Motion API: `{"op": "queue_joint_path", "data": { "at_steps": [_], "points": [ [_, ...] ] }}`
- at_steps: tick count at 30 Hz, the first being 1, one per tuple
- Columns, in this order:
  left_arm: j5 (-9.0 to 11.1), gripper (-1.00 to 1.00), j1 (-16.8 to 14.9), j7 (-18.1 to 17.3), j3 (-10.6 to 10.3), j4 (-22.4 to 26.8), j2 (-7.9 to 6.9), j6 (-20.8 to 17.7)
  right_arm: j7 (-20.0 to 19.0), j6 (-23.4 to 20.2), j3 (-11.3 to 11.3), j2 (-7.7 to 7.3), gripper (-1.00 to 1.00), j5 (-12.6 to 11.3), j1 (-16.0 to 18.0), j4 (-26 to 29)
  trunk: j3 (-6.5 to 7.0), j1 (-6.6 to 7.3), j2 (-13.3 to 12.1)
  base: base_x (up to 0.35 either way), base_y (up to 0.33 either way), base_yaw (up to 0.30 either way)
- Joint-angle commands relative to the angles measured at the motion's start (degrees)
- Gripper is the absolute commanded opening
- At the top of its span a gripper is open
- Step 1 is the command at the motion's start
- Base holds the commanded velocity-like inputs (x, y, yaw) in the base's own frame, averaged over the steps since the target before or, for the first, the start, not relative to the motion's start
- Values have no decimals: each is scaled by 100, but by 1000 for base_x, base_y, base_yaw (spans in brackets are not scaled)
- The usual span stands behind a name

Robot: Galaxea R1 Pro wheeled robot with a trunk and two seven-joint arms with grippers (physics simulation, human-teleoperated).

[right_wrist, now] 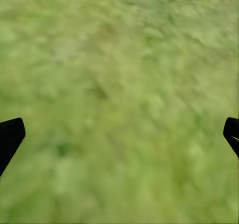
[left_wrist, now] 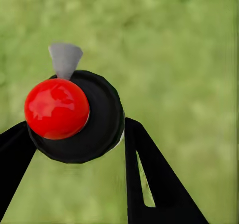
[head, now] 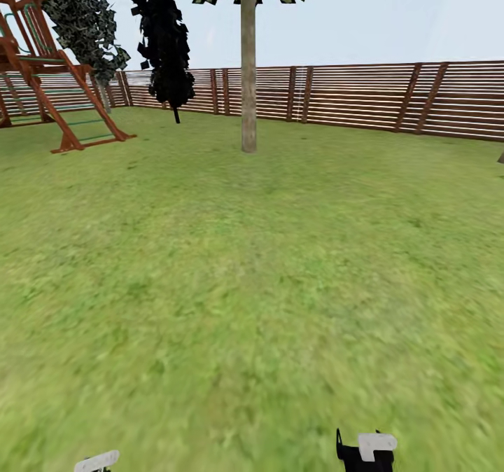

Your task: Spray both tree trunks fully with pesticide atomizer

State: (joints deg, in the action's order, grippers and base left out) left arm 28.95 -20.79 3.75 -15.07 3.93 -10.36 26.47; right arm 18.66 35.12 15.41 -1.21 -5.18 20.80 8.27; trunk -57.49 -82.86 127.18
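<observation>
**Atomizer held, tree trunk ahead**

At upper left stood a red play frame (head: pixel 49 73). The tree trunk (head: pixel 248 66) rose top center before the fence (head: pixel 364 97). The left gripper (left_wrist: pixel 74 134) clamped the pesticide atomizer (left_wrist: pixel 74 117); the right gripper (right_wrist: pixel 119 134) was spread wide over grass (right_wrist: pixel 119 84).

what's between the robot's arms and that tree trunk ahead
Bare grass, nothing else, as the head view shows. The tree trunk stands far off near the fence, while the left tool holds the atomizer.

Wide green lawn (head: pixel 252 283) ahead, one bare grey-tan trunk (head: pixel 248 66) standing before the slatted fence (head: pixel 364 97), red-brown play frame (head: pixel 49 73) off left.
</observation>
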Motion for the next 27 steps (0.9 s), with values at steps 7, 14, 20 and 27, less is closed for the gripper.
{"op": "queue_joint_path", "data": {
  "at_steps": [7,14,20,27],
  "points": [
    [14,-100,-1,38,-48,3,-1,14,14,14,50,-2,100,-52,3,-1,-5,-3,2,338,0,0],
    [14,-100,2,38,-48,5,-1,15,11,17,50,-2,100,-54,3,-1,-5,-3,2,338,0,0],
    [14,-100,-1,38,-48,6,-1,16,11,17,50,-2,100,-53,3,-1,-5,-3,2,338,0,0],
    [14,-100,1,38,-48,3,-1,16,8,14,50,-2,100,-54,3,-1,-5,-3,2,338,0,0]
  ]
}}
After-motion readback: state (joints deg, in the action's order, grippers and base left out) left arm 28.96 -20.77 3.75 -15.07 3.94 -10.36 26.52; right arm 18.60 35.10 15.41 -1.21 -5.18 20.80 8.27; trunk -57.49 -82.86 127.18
